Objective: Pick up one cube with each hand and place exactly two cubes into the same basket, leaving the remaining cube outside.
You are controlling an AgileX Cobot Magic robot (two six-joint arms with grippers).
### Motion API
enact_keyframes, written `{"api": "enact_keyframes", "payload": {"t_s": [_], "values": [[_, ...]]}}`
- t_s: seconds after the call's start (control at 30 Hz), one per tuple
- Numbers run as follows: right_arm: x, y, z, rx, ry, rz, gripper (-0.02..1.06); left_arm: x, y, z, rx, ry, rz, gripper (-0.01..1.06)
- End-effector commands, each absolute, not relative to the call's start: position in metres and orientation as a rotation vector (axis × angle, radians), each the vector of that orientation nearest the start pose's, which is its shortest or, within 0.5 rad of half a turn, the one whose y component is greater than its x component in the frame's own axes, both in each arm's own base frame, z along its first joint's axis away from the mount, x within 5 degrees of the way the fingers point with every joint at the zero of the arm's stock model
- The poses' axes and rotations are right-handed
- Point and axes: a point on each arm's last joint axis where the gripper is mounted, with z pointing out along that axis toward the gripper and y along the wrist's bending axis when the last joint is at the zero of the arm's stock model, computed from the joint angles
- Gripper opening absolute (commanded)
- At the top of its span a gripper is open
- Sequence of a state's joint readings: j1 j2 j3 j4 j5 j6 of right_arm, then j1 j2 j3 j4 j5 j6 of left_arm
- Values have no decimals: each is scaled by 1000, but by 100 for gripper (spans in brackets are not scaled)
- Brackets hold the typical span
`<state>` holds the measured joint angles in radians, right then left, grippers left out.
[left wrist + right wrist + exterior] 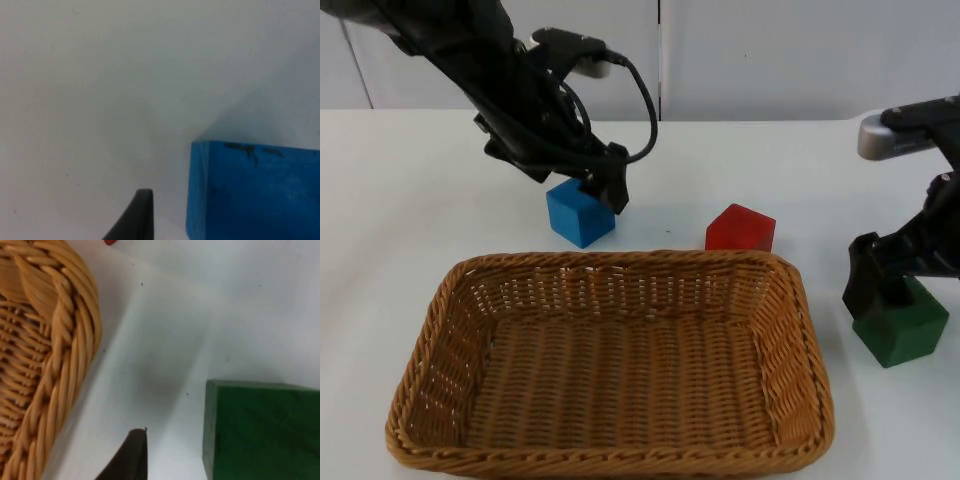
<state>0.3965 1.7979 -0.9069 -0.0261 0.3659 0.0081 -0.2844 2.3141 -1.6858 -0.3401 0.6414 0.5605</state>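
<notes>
The blue cube (580, 213) stands on the table behind the basket's far rim. My left gripper (599, 190) is down over its top right, open. In the left wrist view one black fingertip (139, 216) stands beside the blue cube (252, 192), with a gap between them. The green cube (903, 327) lies right of the basket. My right gripper (886, 290) is lowered onto its left part, open. Its fingertip (131, 455) stands a little apart from the green cube (260, 432). The red cube (741, 229) sits alone behind the basket's far right corner.
A wicker basket (620, 263) with nothing in it takes up the front middle of the table; its rim (60, 365) lies close to the right gripper. The grey partition wall closes the far side.
</notes>
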Motion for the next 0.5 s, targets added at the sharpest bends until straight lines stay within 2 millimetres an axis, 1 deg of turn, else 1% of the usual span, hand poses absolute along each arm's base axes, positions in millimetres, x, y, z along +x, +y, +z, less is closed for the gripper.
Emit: {"api": "enact_keyframes", "payload": {"t_s": [0.0, 0.07, 0.17, 0.23, 0.37, 0.47], "values": [[305, 125, 138, -557, 2673, 91, 105, 459, -154, 111, 818, 2596, -258, 105], [306, 125, 135, -564, 2673, 86, 105, 460, -154, 109, 812, 2595, -246, 105], [309, 126, 123, -581, 2678, 78, 105, 460, -153, 103, 806, 2608, -240, 105], [309, 126, 119, -582, 2680, 78, 105, 460, -153, 103, 805, 2606, -240, 105], [313, 128, 108, -577, 2668, 85, 105, 460, -153, 94, 805, 2619, -238, 105], [313, 128, 103, -579, 2672, 84, 105, 460, -153, 91, 804, 2621, -237, 105]]}}
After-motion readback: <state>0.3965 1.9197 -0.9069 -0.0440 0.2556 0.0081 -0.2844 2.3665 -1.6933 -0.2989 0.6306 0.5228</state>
